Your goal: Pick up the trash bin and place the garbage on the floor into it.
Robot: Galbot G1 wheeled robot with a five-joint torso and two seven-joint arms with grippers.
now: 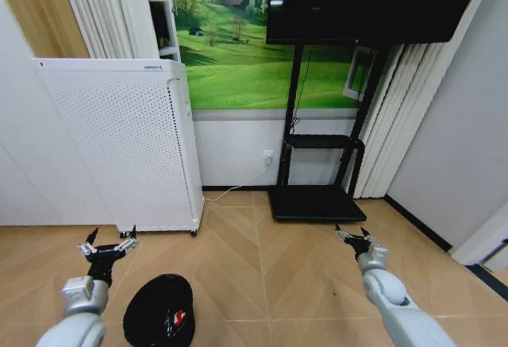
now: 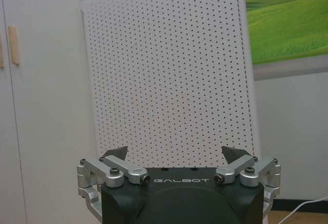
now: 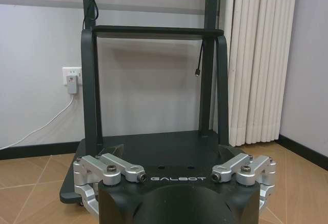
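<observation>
The trash bin [image 1: 159,312] sits on the floor [image 1: 262,260] at about 5 o'clock from your left gripper [image 1: 107,245], whose fingers [image 2: 117,154] are spread wide and empty. Your right gripper [image 1: 355,234] hovers at 3 o'clock, also open. The bin stands upright, mouth up, red-and-white garbage [image 1: 176,318] already inside. Judging by this, collecting looks done or nearly so; check the floor for leftover bits before closing out. Behind stands the white perforated cabinet [image 1: 127,144].
</observation>
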